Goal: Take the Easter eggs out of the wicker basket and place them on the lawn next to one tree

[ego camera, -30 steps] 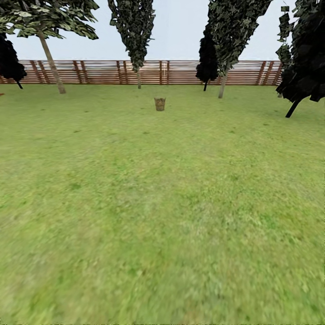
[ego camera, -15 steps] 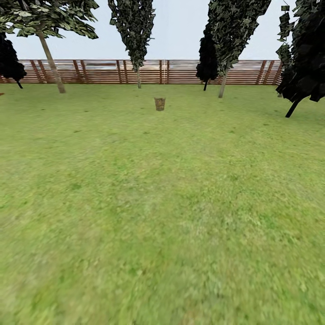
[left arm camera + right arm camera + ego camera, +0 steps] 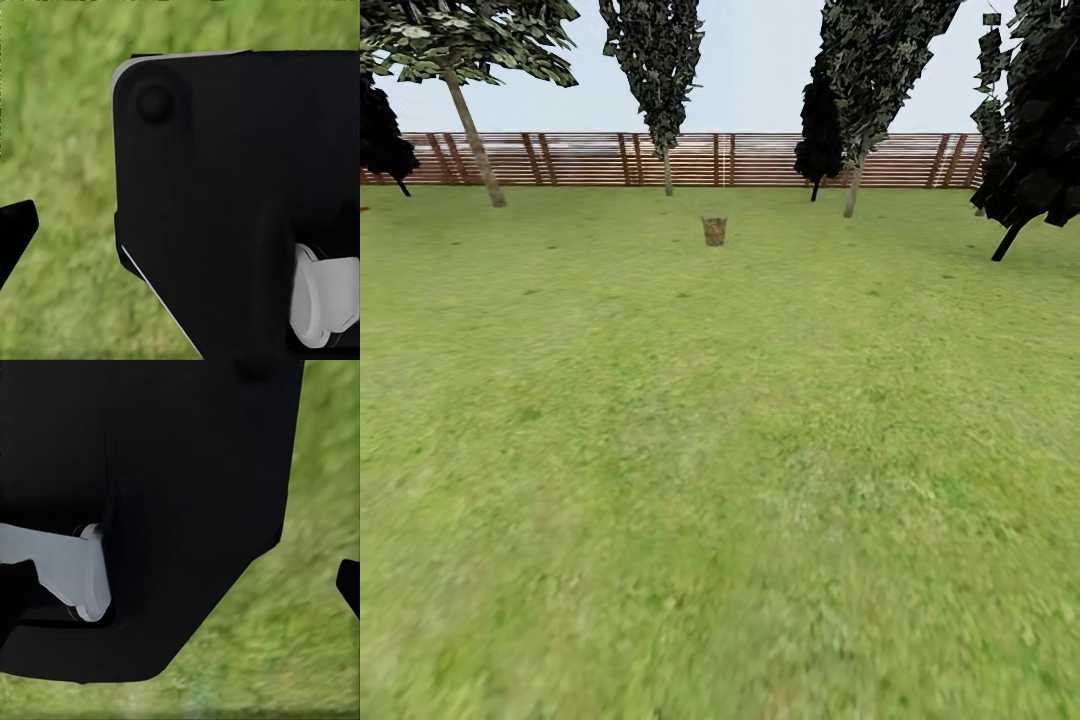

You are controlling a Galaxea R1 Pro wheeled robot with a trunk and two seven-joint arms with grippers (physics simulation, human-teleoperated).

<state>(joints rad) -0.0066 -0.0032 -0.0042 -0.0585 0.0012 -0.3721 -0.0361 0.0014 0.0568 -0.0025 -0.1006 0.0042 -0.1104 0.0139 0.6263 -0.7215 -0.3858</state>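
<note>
Nothing has shifted over the last second: the wicker basket (image 3: pixel 714 231) sits at the same spot in the upper centre of the head view, far across the lawn (image 3: pixel 720 480), so the approach seems stalled and no egg is reachable yet. A pale-trunked tree (image 3: pixel 475 140) stands upper left by the fence (image 3: pixel 580 160). The wrist views add close grass behind dark robot housing (image 3: pixel 240 195); whether either claw is open or closed, I cannot tell.

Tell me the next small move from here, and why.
Probably drive the base straight ahead toward the small brown woven wicker basket. It stands far off, almost dead centre in the head view, with open mottled green lawn before it, well beyond arm's reach. Its contents are too small to make out.
</note>
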